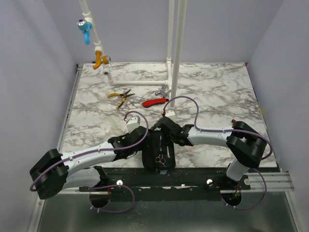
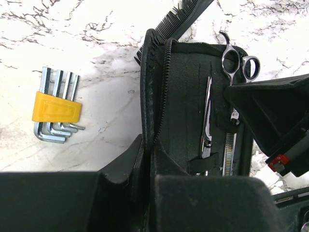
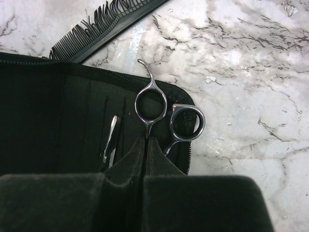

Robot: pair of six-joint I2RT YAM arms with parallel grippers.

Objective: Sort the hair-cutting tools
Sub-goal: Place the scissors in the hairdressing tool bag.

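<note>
in your left wrist view, the left jaws are clamped on the zipped edge of the open black case (image 2: 183, 96). the silver scissors (image 2: 236, 63) and a slim metal tool (image 2: 206, 116) sit inside. the black comb (image 2: 186, 12) lies beyond it on the marble surface (image 2: 96, 48), with a yellow hex key set (image 2: 55, 111) at left.

scissors (image 3: 148, 126) in case (image 2: 186, 96) at table's (image 1: 217, 87) near edge (centre); comb (image 3: 104, 26) against the case's edge; pliers (image 1: 120, 96) well behind, mid-table
</note>
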